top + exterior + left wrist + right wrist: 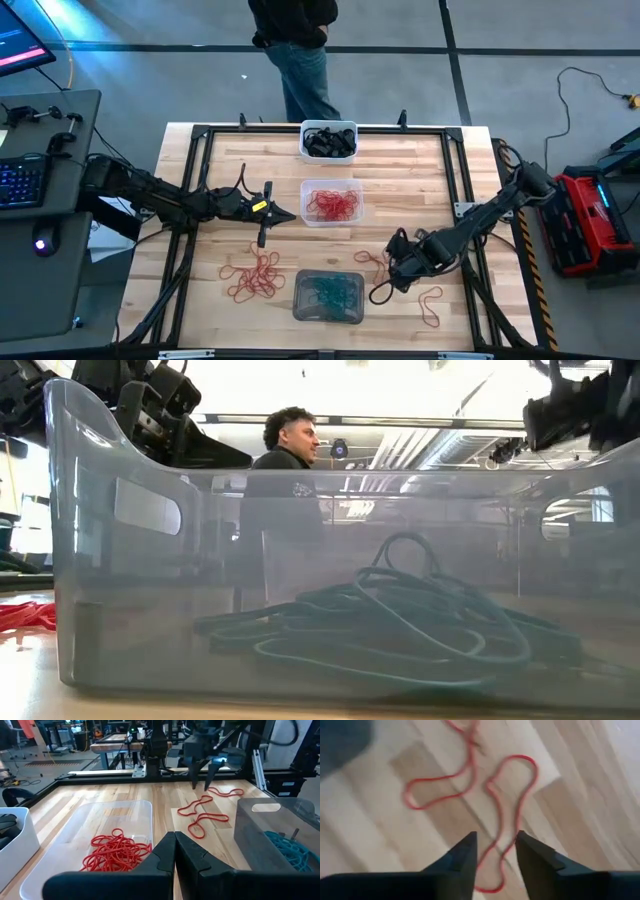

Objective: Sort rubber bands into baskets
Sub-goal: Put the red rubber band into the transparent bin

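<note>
Where baskets (328,296) stand, bare wood (420,180) alongside

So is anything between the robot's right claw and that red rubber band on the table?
No, nothing visible. The right gripper is open right above the red rubber band, with only bare wooden table around it.

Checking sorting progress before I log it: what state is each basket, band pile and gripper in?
white basket: holds black bands
clear basket: holds red bands
grey basket: holds teal bands
left red pile: loose on the table
right red bands: loose on the table
left gripper: shut, empty
right gripper: open over a red band
</note>
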Robot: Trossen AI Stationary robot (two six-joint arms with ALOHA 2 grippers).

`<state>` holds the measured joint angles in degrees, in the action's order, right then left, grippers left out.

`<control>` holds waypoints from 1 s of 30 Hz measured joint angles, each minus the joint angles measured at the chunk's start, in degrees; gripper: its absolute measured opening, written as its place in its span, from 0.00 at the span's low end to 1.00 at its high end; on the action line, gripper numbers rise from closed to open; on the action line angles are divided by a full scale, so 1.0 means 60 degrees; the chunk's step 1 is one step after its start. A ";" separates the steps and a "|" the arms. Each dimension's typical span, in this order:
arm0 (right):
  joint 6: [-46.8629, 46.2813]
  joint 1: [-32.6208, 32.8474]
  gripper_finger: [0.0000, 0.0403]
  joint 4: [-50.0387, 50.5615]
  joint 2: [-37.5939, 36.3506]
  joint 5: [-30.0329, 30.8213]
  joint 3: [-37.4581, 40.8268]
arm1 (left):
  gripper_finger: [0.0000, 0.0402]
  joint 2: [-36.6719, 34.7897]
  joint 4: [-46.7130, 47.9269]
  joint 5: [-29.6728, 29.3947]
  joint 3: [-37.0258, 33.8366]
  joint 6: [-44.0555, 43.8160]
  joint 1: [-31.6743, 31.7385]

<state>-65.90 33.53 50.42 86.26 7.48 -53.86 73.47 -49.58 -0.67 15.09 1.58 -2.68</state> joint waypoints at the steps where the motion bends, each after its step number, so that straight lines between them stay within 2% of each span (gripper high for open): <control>1: -0.0046 -0.0009 0.34 -0.0048 0.0000 -0.0002 0.0125 | 0.00 0.0001 0.0000 -0.0004 0.0000 -0.0003 0.0000; 4: -0.0124 -0.0067 0.41 -0.0216 0.0000 -0.0046 0.0476 | 0.00 0.0000 0.0000 0.0000 0.0000 -0.0003 0.0000; 7: -0.0122 -0.0149 0.44 -0.0505 0.0007 -0.0201 0.0807 | 0.00 0.0000 0.0000 -0.0004 0.0000 -0.0012 0.0000; 20: -0.0174 -0.0519 0.41 -0.1735 0.0014 -0.0358 0.1846 | 0.00 0.0002 0.0000 -0.0004 0.0000 -0.0156 0.0000; 30: 0.0295 -0.0592 0.40 -0.1973 0.0343 -0.0363 0.1866 | 0.00 0.0003 0.0002 -0.0004 0.0000 -0.0156 0.0001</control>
<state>-64.13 29.98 38.58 88.31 5.30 -42.67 73.49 -49.57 -0.69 15.09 0.64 -2.67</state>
